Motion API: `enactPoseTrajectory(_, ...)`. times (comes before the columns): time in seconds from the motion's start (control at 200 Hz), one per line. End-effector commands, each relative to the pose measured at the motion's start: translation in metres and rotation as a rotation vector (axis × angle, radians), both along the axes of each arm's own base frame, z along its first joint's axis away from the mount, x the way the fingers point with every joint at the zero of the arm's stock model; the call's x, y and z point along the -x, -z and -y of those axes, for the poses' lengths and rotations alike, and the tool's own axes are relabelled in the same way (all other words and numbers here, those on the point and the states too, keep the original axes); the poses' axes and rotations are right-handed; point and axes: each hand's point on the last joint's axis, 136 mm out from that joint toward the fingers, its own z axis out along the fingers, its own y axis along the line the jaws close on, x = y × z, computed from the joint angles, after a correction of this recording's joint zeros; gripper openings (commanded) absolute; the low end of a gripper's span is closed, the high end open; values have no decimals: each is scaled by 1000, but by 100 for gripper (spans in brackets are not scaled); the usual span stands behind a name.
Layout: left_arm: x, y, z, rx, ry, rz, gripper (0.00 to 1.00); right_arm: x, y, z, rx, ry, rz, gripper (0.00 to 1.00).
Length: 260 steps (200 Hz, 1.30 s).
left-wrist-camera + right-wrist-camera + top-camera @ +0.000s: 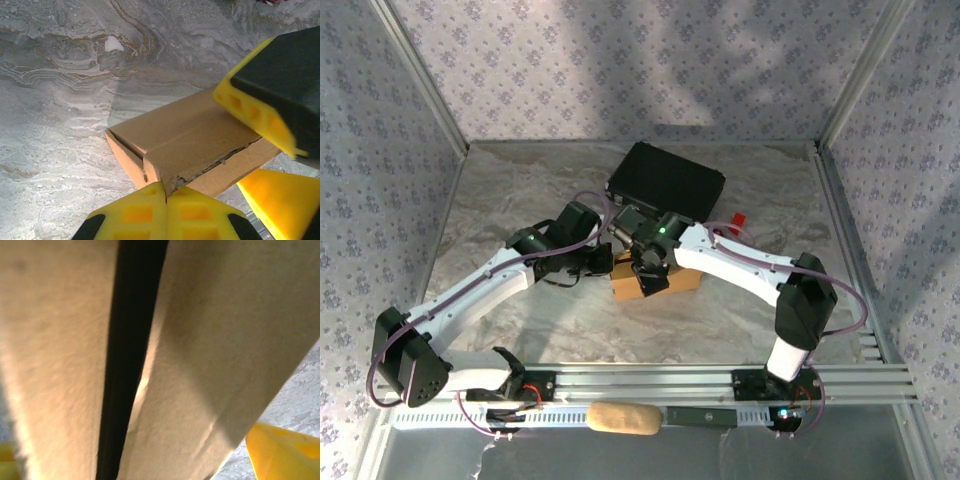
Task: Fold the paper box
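- Top external: box (686, 283) sits just below frame centre on the table (510, 200), long side running left to right. Both my claws crowd over it, so mostly its right part shows.
- Black case (665, 180) lies just above the box in frame. Can't tell if they touch.
- Small red item (738, 220) lies right of the case, and a tan lump (625, 418) sits on the rail at the bottom edge.
- Left claw (604, 264) comes in from the left at the box's left end. Right claw (653, 279) comes in from the right, over the box's middle.
- Left wrist: my left claw is closed, yellow fingers (135, 215) pressed flat together at bottom centre, with nothing seen between them.
- Its tips sit at the box's near corner, where the cardboard edge looks frayed.
- Box top is a flat panel with a crease along its length, and the box lies low on the marbled table.
- Right claw shows at frame right, jaws spread wide. One finger is over the box top at upper right, the other beside the near wall at lower right, and the box end is between them.
- Can't tell if either right finger touches the cardboard.
- Right wrist: cardboard is right up against the lens, blurred. A dark slit runs top to bottom, left of centre, between two panels.
- One yellow finger (285, 450) is at lower right, with a sliver of table above it.
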Motion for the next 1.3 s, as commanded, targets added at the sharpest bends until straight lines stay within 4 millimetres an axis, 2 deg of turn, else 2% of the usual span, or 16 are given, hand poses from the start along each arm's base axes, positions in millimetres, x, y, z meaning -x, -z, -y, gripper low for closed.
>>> enactPoseTrajectory(0.0, 6, 5, -2, -35, 17, -29, 0, 1, 4, 3, -20, 134, -28, 85)
enactPoseTrajectory(0.31, 7, 1, 6, -1, 21, -30, 0, 1, 11, 4, -17, 150, -36, 66)
enactPoseTrajectory(0.52, 9, 0, 8, 17, 23, -35, 0, 2, 16, 3, -20, 155, -46, 58)
enactPoseTrajectory(0.66, 12, 0, 12, 56, 16, -48, 0, 3, 19, 2, -19, 155, -50, 56)
enactPoseTrajectory(0.755, 9, -7, 17, 89, 19, -29, 0, 3, 20, 4, -15, 158, -58, 56)
enactPoseTrajectory(0.919, 12, -3, 13, 82, 14, -39, 0, 3, 21, 4, -18, 158, -59, 56)
enactPoseTrajectory(1.174, 14, -3, 24, 174, 17, -48, 0, 4, 23, 5, -23, 155, -66, 53)
enactPoseTrajectory(1.294, 15, 0, 18, 138, 12, -50, 0, 4, 21, 6, -20, 156, -63, 52)
